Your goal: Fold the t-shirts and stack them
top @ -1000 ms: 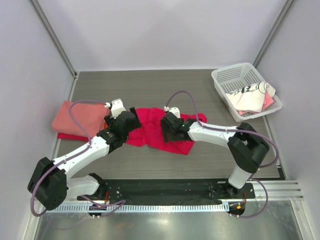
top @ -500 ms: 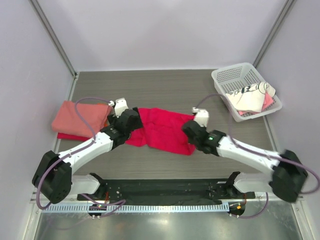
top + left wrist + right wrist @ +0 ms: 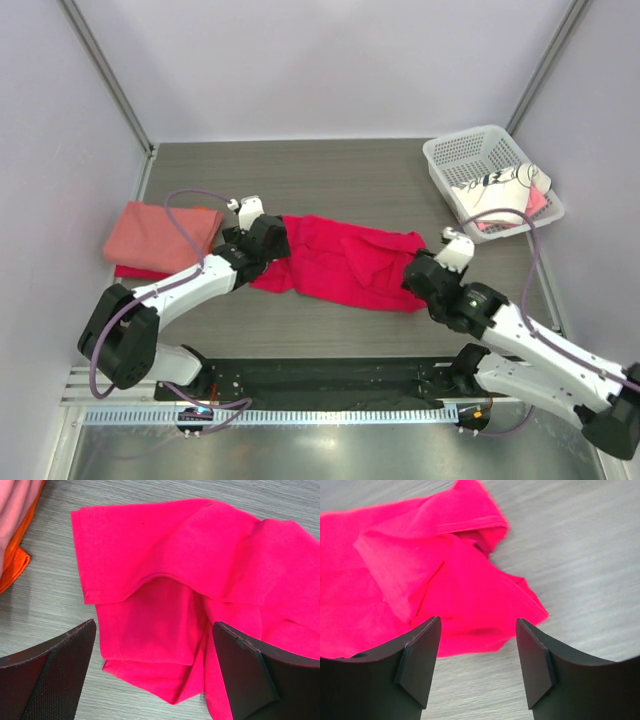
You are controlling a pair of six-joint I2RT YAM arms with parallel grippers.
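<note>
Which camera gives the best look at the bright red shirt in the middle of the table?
The top view: it shows nearly the whole red shirt, lying crumpled, with its outline in sight. The left wrist camera catches only its left end, with a sleeve; the right wrist camera catches only its right end, slightly blurred.

A robot lab cell: plain white walls (image 3: 330, 60), metal posts (image 3: 108, 75), wood-grain table (image 3: 330, 180).

Grey table (image 3: 330, 180): crimson t-shirt (image 3: 340, 265) spread centre, salmon t-shirt (image 3: 133, 272) left, basket (image 3: 460, 160) right.
</note>
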